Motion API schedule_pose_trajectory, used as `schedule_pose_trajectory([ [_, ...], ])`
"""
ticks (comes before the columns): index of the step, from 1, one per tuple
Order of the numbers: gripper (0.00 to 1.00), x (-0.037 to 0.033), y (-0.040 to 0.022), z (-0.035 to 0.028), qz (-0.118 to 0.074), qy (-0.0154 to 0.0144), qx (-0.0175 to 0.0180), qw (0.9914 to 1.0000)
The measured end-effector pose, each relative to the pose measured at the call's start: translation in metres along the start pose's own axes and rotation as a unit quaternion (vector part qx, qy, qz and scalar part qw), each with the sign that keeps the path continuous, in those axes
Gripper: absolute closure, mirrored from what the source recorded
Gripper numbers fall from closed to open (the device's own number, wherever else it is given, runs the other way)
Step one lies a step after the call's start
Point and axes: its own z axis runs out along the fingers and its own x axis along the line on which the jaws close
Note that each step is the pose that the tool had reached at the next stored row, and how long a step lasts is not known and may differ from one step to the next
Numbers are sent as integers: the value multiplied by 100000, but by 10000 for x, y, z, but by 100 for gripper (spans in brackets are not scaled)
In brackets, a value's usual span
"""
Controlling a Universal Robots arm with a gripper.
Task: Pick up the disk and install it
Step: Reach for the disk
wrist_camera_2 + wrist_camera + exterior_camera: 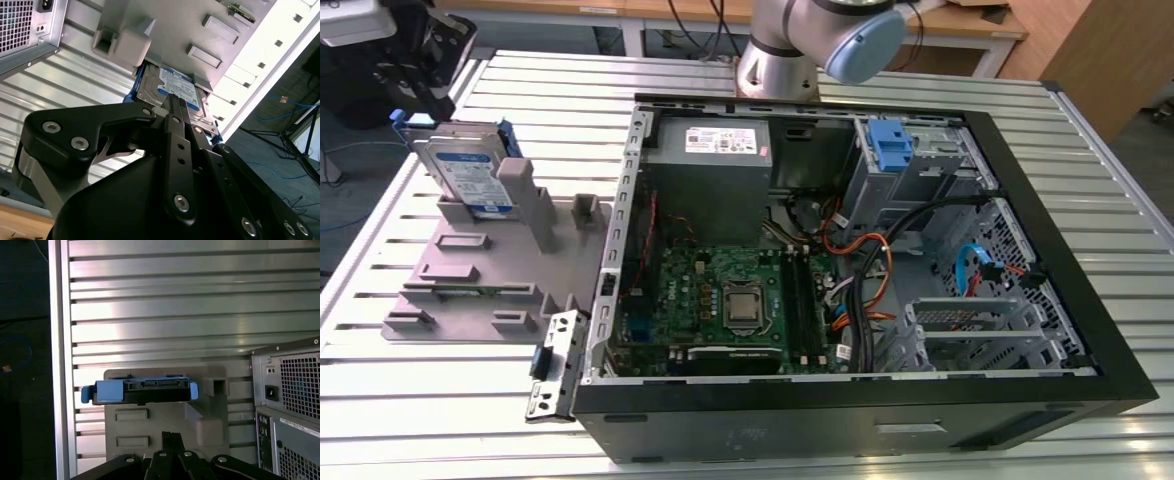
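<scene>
Gripper (427, 90) hung over the far corner of the slatted table (720, 80) in the exterior view, just above the disk (467, 170), which stood on end in a grey fixture (480, 280) beside the open computer case (1067, 330), on the exterior view's left. Its labelled face was turned toward the camera, and its long axis looked upright, with the blue rails running up its sides. In the second wrist view the gripper (175, 102) reached toward the disk (175, 87) in the fixture (165, 30); I could not tell whether the two touched. In the first wrist view the gripper (172, 436) looked drawn together with nothing between its jaws. It stood apart from the disk (142, 390), whose connector end faced the camera between two blue rail ends. I judged the pick-up to be at its approach stage, with the disk not yet gripped and nothing installed. A grasp here would call for the jaws to part wider than the thin edge and line up across the disk's flat faces.
</scene>
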Motion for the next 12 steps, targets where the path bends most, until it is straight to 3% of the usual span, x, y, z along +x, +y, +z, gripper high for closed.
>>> schedule_pose_trajectory([
  [12,89,80,127,94,7,19,-174,100000],
])
